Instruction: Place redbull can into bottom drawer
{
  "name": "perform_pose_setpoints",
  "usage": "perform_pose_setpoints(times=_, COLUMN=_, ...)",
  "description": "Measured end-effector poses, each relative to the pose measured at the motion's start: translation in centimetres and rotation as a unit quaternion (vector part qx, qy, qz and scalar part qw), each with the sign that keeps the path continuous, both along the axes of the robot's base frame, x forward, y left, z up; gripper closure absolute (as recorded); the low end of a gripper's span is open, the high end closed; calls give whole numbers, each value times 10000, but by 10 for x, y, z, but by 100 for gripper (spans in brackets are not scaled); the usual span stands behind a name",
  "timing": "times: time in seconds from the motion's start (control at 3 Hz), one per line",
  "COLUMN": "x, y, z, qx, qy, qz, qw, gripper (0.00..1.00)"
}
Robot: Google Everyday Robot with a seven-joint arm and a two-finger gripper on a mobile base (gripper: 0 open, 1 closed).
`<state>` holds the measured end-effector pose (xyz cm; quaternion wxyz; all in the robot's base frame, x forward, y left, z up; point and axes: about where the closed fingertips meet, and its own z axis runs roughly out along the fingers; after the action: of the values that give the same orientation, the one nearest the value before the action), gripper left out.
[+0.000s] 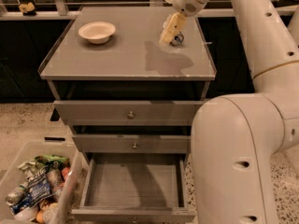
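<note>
- Drawer space comes nearest: the bottom drawer [133,188] is pulled out and open, with a plain grey floor, low side walls and nothing in it.
- To its left on the floor stands a clear bin [70,181] of colourful snack packets [39,190].
- Above the open drawer are two closed drawer fronts [131,112], each with a small round knob.
- The robot's thick white arm [233,162] fills the right side and reaches up over the cabinet.
- The grey surface [117,55] on top carries the rest.
- The redbull can [177,40] sits towards the back right of the surface, well above the drawer and not yet in it.
- Only a small rounded silver and dark part of the can shows.
- It seems to lie on its side with one round end towards the camera, so its long axis would run front to back; that is uncertain.
- The claw [170,28] points down, just in front of and touching or nearly touching the can; it is spread wide open and holds nothing.
- The can is probably light, stiff but thin-walled and smooth, and it would roll; a hold across the middle of the body looks best.
- A round cream bowl [96,31] sits far left, well apart.
</note>
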<state>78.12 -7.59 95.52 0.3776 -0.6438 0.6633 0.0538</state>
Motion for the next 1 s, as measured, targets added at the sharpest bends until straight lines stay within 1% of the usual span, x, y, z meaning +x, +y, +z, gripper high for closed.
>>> perform_pose_setpoints(times=0.33, x=0, y=1, z=-1, qx=-6, qy=16, qz=9, qw=10000, gripper=0)
perform_pose_setpoints(times=0.67, x=-1, y=-4, z=0, qx=83, qy=-61, qz=199, qw=9997, gripper=0)
perform_pose_setpoints(times=1.0, x=8, y=-10, z=-14, qx=-14, qy=-298, qz=538, qw=9981, gripper=0)
